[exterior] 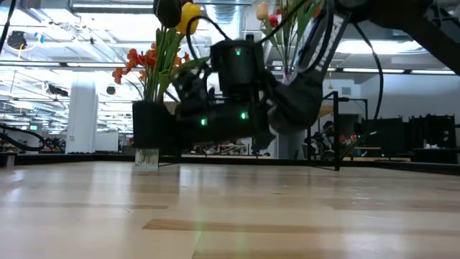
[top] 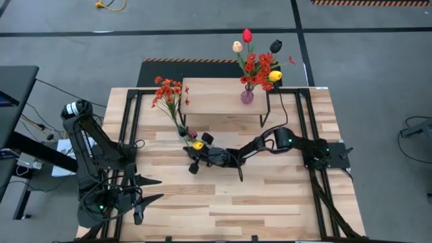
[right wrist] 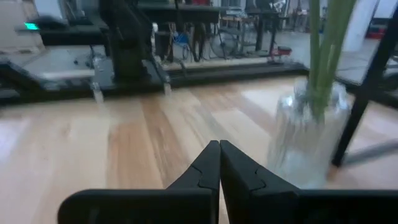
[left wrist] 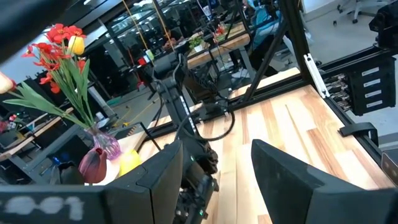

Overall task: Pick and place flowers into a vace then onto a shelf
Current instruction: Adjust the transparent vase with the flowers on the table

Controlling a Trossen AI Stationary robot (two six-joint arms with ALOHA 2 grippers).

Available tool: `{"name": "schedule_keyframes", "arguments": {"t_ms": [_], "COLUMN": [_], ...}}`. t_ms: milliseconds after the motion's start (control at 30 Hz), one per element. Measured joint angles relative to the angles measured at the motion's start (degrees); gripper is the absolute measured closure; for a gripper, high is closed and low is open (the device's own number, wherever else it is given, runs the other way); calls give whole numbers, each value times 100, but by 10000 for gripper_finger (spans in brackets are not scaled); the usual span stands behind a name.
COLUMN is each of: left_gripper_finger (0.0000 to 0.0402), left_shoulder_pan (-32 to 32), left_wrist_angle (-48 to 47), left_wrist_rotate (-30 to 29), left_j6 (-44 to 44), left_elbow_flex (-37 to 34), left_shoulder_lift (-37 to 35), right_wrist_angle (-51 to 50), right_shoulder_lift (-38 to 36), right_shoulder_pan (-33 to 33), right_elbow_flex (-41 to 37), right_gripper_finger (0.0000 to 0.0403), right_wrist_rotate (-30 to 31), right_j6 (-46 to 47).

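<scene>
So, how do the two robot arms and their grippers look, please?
Both arms are dark, almost black, with jointed segments and black cables running along them. The left arm has a pale cap at its upper joint. The right arm shows small green lights. The right gripper has two black wedge-shaped fingers with notched inner edges.

Overhead looking down, low table-level, two wrist views

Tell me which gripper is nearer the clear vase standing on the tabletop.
Right. The right gripper, shut, sits just beside the clear vase; the left gripper waits open at the table's near-left corner, far from it.
</scene>
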Motion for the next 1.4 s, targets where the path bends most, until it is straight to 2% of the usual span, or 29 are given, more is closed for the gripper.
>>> {"name": "schedule_keyframes", "arguments": {"t_ms": [333, 1400], "left_gripper_finger": [219, 219], "left_shoulder_pan": [0, 0], "left_wrist_angle": [13, 4], "left_wrist_rotate": [2, 56], "left_j6": [-6, -13], "left_elbow_flex": [0, 0], "left_shoulder_lift": [0, 2], "right_wrist_angle": [270, 134], "right_shoulder_lift": [637, 641], "right_shoulder_pan": [236, -92], "right_elbow_flex": [513, 701], "right_gripper_finger": [403, 403], "right_wrist_rotate": [133, 155], "right_j6": [-652, -746]}}
